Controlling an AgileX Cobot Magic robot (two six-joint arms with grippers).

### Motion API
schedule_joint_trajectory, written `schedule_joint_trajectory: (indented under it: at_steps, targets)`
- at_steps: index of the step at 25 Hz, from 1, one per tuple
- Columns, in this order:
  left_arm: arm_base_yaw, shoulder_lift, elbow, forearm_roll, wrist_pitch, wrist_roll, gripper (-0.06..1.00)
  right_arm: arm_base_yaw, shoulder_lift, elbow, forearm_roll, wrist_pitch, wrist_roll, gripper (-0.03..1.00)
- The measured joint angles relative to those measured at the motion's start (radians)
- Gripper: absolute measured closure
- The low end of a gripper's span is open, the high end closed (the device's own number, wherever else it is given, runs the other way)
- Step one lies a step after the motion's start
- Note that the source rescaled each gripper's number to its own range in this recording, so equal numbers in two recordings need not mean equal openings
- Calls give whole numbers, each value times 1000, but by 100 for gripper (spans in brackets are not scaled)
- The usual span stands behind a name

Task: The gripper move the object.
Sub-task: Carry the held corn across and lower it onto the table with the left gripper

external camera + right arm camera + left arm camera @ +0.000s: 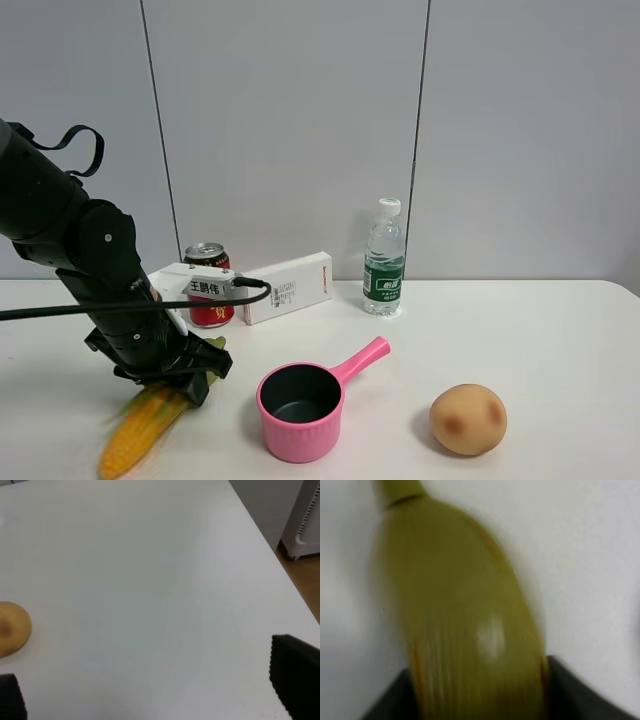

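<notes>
The corn cob (140, 432) lies on the white table (560, 330) at the front left, yellow kernel end toward the front edge, green husk end under my left gripper (186, 378). In the left wrist view the cob (465, 620) is blurred and fills the picture, and the left gripper (480, 692) has a black finger (390, 702) on each side, touching it. My right gripper (155, 690) is open and empty over bare table, its fingers (296, 677) wide apart. It is out of the exterior view.
A pink pot (300, 408) with a handle stands just right of the cob. A tan potato (468, 419) lies further right and also shows in the right wrist view (12, 629). A red can (209, 285), white box (290, 286) and water bottle (384, 260) stand behind.
</notes>
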Motion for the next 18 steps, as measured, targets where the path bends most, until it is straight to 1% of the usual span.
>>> schedule_joint_trajectory:
  at_steps: [1,3,6,9,13,14,16,18]
  targets:
    - [0,0,-1,2,5,0,91,0,0,0,0,0,0,-3]
    - [0,-6,-3,19,20,0,90,0,0,0,0,0,0,-3]
    - [0,-40,-3,76,88,16,90,0,0,0,0,0,0,-3]
    - [0,-130,-3,131,169,57,90,0,0,0,0,0,0,-3]
    - [0,-287,-3,145,246,101,90,0,0,0,0,0,0,-3]
    - [0,-325,-3,146,249,118,90,0,0,0,0,0,0,-3]
    - [-1,-418,-4,147,250,186,90,0,0,0,0,0,0,-3]
    - [-14,-478,-11,157,257,291,90,0,0,0,0,0,0,-3]
